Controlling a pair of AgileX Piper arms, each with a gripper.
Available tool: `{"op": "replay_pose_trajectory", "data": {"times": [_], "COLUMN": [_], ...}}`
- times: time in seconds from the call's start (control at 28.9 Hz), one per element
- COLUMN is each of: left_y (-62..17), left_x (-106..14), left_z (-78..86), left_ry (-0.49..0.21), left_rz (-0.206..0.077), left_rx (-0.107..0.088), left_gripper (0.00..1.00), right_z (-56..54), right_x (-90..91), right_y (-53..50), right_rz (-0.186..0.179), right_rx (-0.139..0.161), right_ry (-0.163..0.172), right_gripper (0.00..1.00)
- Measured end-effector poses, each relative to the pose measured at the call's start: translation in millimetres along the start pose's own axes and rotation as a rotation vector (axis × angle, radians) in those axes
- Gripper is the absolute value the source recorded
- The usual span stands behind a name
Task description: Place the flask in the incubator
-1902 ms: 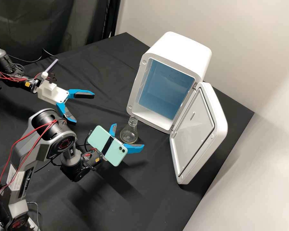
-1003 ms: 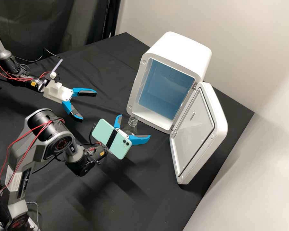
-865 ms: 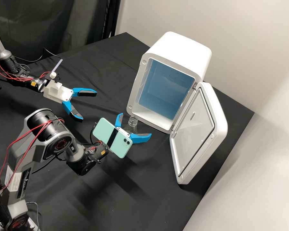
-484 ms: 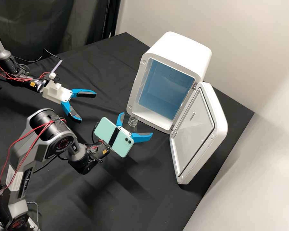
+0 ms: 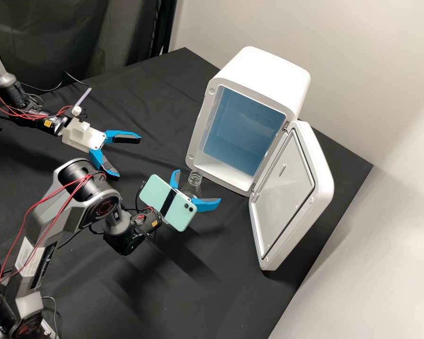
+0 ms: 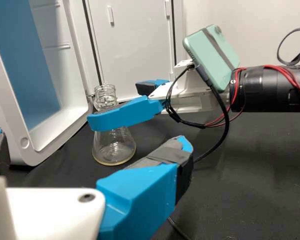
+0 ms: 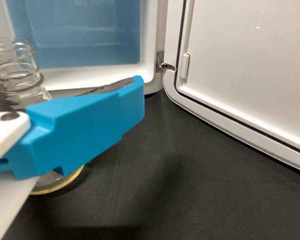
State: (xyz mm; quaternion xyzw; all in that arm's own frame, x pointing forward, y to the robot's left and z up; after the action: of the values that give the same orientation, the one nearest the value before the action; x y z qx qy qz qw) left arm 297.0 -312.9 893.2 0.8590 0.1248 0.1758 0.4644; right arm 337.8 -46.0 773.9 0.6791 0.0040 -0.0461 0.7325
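- Two bright blue fingers (image 5: 205, 204) of the right gripper (image 5: 197, 187) are standing spread, one on each side of the small clear glass conical flask (image 5: 194, 179). They are bracketing its neck and shoulder. Whether either is touching the glass, I cannot tell.
- That straddling stance is, I judge, setting up a sideways pinch. Such a grip would be leaving the mouth free and letting the flask travel upright through the opening.
- The flask is sitting on the black worktop (image 5: 174, 282), just in front of the lower front rim of the white box-shaped incubator (image 5: 264, 75) with a pale blue interior. It is outside the chamber, not in it.
- The incubator's white door (image 5: 287, 197) is hanging wide open to one side. This is leaving a straight path from the flask into the chamber.
- The left gripper (image 5: 126, 157) is hovering well apart from the flask, its fingers spread and holding nothing. It is probably keeping out of the other arm's way.
- The flask is resting upright on its wide flat base. Its long axis is running vertically, and its open threaded mouth is pointing straight up rather than toward the incubator.
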Motion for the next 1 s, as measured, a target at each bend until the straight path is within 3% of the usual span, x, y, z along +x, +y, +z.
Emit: {"op": "replay_pose_trajectory", "data": {"times": [0.24,0.62,0.73,1.0], "left_y": [1.3,1.3,2.9,5.1], "left_x": [-0.4,-0.4,-0.9,-1.6], "left_z": [-0.6,-1.0,-0.6,-2.0], "left_ry": [0.000,-0.002,-0.006,-0.007], "left_rz": [0.004,0.003,0.007,0.013], "left_rx": [0.001,0.001,-0.008,-0.004], "left_gripper": [1.00,1.00,1.00,1.00], "right_z": [1.4,13.1,13.6,17.1], "right_x": [8.7,19.1,21.2,21.8], "right_y": [-2.0,-13.3,-15.4,-24.5], "right_rz": [0.010,-0.022,-0.027,-0.055], "right_rx": [0.002,-0.015,-0.030,-0.031], "right_ry": [-0.002,-0.038,-0.038,-0.050], "right_gripper": [1.00,1.00,1.00,1.00]}}
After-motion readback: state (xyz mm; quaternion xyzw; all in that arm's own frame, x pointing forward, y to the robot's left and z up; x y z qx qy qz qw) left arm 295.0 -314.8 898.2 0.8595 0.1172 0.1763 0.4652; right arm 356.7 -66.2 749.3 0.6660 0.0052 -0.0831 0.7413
